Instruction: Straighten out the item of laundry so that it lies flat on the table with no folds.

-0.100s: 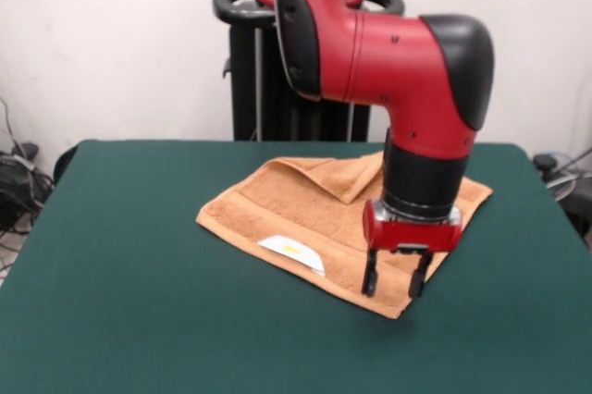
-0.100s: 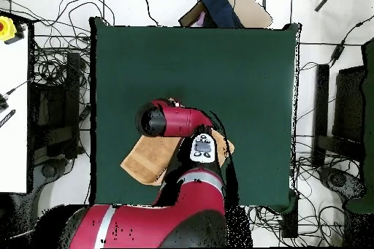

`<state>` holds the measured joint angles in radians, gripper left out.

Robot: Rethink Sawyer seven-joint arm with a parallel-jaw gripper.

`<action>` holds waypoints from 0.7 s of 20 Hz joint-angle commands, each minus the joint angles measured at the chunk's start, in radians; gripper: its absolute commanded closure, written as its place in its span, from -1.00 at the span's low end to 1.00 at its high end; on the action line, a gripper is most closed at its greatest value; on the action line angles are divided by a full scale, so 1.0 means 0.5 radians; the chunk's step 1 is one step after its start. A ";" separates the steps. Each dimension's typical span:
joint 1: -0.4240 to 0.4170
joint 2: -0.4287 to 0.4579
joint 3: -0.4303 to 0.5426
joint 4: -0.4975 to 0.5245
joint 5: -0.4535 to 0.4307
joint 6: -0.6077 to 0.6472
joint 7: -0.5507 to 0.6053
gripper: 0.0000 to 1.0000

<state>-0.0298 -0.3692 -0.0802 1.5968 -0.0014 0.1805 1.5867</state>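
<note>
The item of laundry (image 1: 296, 209) is an orange-tan towel lying on the green table (image 1: 139, 301) right of centre. Its far edge is folded over into a flap (image 1: 333, 177), and a white tag (image 1: 291, 251) lies on its near-left edge. My gripper (image 1: 393, 281) points straight down over the towel's near corner, open, with its fingertips (image 1: 370, 283) at or just above the cloth and nothing between them. In the overhead view the arm hides the gripper and most of the towel (image 2: 146, 160), which shows beside the arm near the table's (image 2: 241, 78) lower edge.
The towel's near corner lies well inside the table's front edge. Cables cover the floor around the table. A white surface (image 2: 13, 115) stands at the left and a cardboard box with dark cloth (image 2: 219, 5) at the top.
</note>
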 commanded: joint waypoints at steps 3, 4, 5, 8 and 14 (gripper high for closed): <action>-0.003 0.259 0.039 0.128 -0.044 -0.101 0.334 -1.00; -0.013 0.268 0.058 0.119 -0.039 -0.079 0.314 -1.00; -0.019 0.275 0.074 0.108 -0.033 -0.049 0.301 -1.00; 0.006 0.280 0.072 0.075 -0.002 0.005 0.302 -1.00; 0.074 0.304 0.022 0.011 0.012 -0.050 0.333 1.00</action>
<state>-0.0125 -0.3517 -0.0822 1.6101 -0.0008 0.1380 1.5867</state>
